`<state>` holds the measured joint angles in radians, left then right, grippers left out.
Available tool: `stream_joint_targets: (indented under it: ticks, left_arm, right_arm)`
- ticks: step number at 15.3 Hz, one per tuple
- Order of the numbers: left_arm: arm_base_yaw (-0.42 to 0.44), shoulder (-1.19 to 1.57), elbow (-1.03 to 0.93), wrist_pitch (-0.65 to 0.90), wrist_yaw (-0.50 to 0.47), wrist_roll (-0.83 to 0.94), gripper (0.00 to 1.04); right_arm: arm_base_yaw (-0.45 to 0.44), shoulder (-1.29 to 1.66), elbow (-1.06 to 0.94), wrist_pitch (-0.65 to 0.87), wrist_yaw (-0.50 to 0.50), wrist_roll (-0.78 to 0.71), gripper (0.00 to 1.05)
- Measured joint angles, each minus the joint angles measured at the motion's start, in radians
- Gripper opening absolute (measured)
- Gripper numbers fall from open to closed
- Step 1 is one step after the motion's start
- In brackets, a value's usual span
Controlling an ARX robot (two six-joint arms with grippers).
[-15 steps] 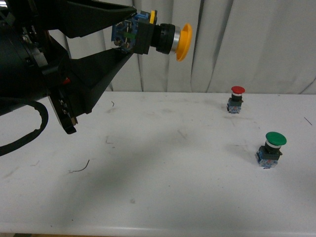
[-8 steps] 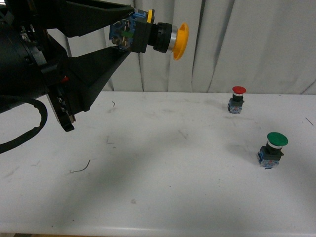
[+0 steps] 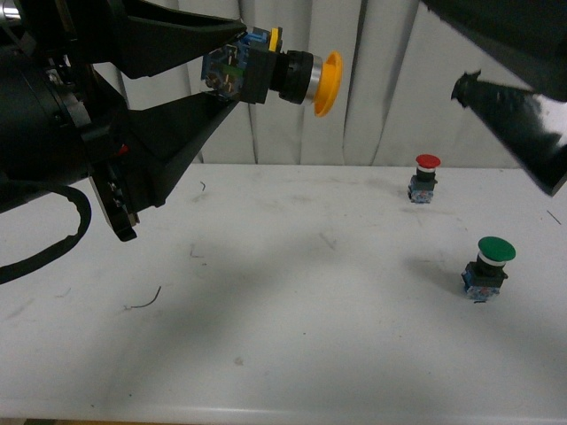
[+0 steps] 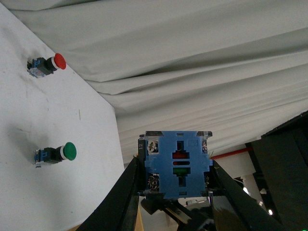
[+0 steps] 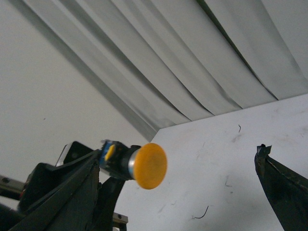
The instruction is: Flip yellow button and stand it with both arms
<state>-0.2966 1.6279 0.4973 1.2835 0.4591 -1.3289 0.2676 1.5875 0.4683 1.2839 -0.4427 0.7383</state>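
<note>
— White table [image 3: 292, 301], grey curtain [image 3: 399, 97] behind. Where's the yellow button [image 3: 285, 73]?
— High above the table, lying sideways, pinched at its blue block [image 4: 178, 166] by the left gripper [image 3: 236, 60].
— And the right gripper [image 3: 447, 44]?
— Spread wide, holding nothing, facing the cap [image 5: 150, 165].

left arm: raised, left fingers [image 3: 177, 40] clamped on yellow button [image 3: 283, 73] | right arm: raised, right fingers [image 3: 514, 124] apart

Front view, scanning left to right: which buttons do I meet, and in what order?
yellow button, gripped off the surface by the left end effector → red button → green button
</note>
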Motion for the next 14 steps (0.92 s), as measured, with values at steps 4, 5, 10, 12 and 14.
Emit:
stream_joint_targets:
  ticks: [4, 5, 10, 12, 14]
  left_arm:
    - [0.003, 0.0, 0.0, 0.0, 0.002, 0.001, 0.35]
    - [0.005, 0.0, 0.0, 0.0, 0.002, 0.001, 0.35]
    - [0.011, 0.0, -0.002, 0.0, 0.005, 0.001, 0.35]
    - [0.011, 0.0, -0.006, 0.0, 0.005, 0.001, 0.35]
    - [0.01, 0.0, -0.007, 0.0, 0.005, 0.001, 0.35]
  right_arm:
    - [-0.014, 0.142, 0.089, 0.002, -0.028, 0.196, 0.98]
    - [-0.012, 0.175, 0.111, 0.0, -0.035, 0.267, 0.98]
    - [0.037, 0.263, 0.218, 0.0, -0.049, 0.567, 0.98]
    - [0.067, 0.272, 0.253, 0.002, -0.064, 0.615, 0.98]
    - [0.107, 0.282, 0.274, 0.003, -0.07, 0.634, 0.98]
